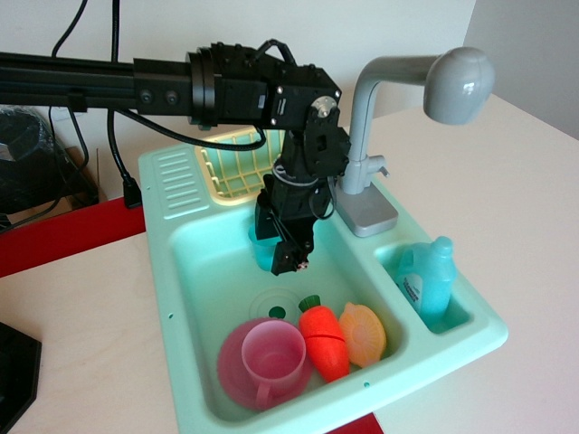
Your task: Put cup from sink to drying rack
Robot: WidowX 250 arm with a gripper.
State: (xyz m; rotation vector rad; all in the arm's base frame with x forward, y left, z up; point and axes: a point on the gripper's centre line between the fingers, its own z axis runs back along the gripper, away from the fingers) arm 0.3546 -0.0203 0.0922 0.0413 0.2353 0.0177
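Note:
The small teal-blue cup (261, 250) stands in the back of the mint-green sink (181, 271) basin, near the back wall. My black gripper (289, 264) points down into the basin, right against the cup's right side, and hides part of it. Its fingers (279, 262) are dark and overlap the cup, but the jaws stand wide open and do not grip the cup. The pale-yellow drying rack (231, 163) sits at the sink unit's back, behind the arm, and is partly hidden by it.
A pink handled cup (271, 357) on a pink plate, an orange carrot (324, 339) and a yellow-orange toy food (364, 333) lie at the basin's front. A blue bottle (427, 276) stands in the right compartment. The grey faucet (380, 127) rises just right of the gripper.

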